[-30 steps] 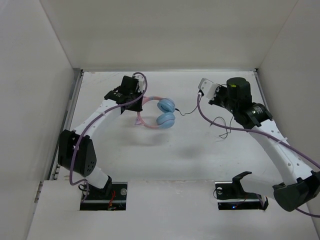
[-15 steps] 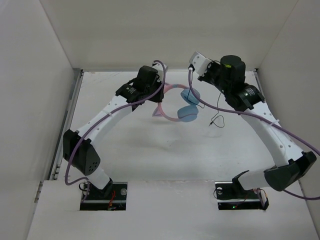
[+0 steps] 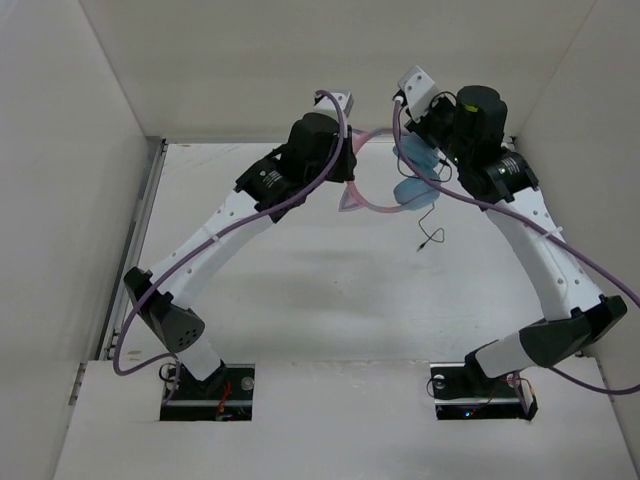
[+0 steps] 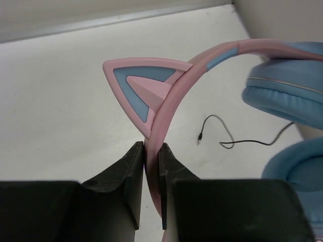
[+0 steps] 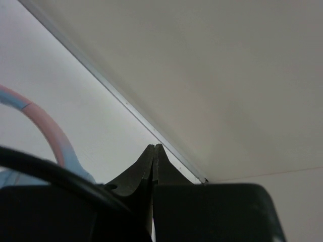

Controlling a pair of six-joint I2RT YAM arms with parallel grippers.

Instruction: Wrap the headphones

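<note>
L tool (image 4: 151, 154) clamped on headband of pink cat-ear headphones (image 4: 202, 60) w/ light-blue round cups, held above white desk (image 3: 300, 280). R tool (image 5: 154, 154) fingers together beside cups; thin black cable (image 4: 229, 143) dangles.

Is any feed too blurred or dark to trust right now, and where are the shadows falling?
Top external: light is even, with soft arm shadows on the table; the ear cups look slightly smeared. Left wrist: the headband and cat ear are sharp with no glare; the left gripper is dark. Right wrist: dim; the right gripper is a dark silhouette, and a black strand near the lens is out of focus.
</note>
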